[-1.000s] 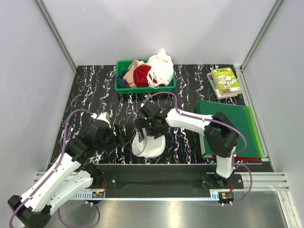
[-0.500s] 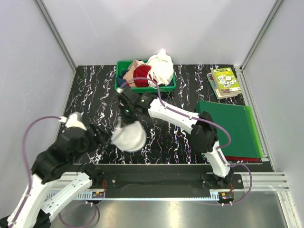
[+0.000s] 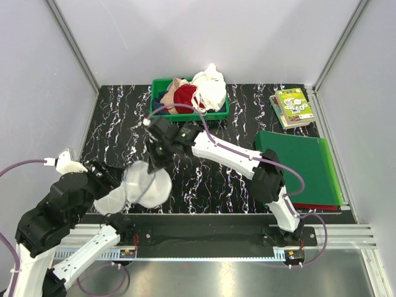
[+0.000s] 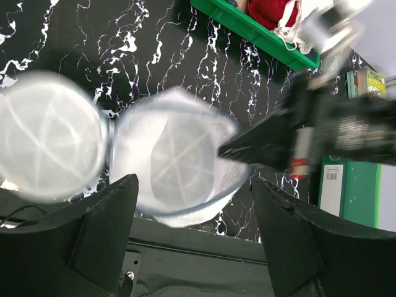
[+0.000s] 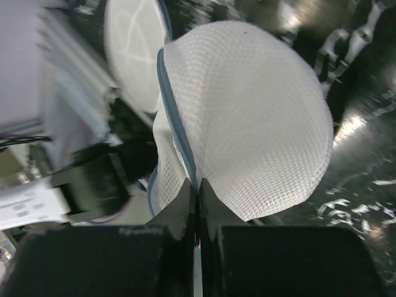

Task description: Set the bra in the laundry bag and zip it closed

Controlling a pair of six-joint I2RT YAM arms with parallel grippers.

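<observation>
While the right gripper [image 3: 151,164] pinches tight on the grey zip rim of the bag [image 3: 151,185], the bag's two mesh halves hang open side by side above the near-left edge of the table [image 3: 210,179]. The left gripper [image 4: 193,182] is spread wide, holding nothing, with the blurred bag just ahead of its fingers. The bra [image 3: 210,90] sits in the green bin [image 3: 158,114] at the back, well apart. Bare tabletop lies between them.

Black, white-veined table [image 3: 117,124] carries a green bin [image 3: 189,116] at far centre, books [image 3: 292,106] far right, a green folder [image 3: 309,167] right, opened laundry bag [image 3: 141,189] held above near left
</observation>
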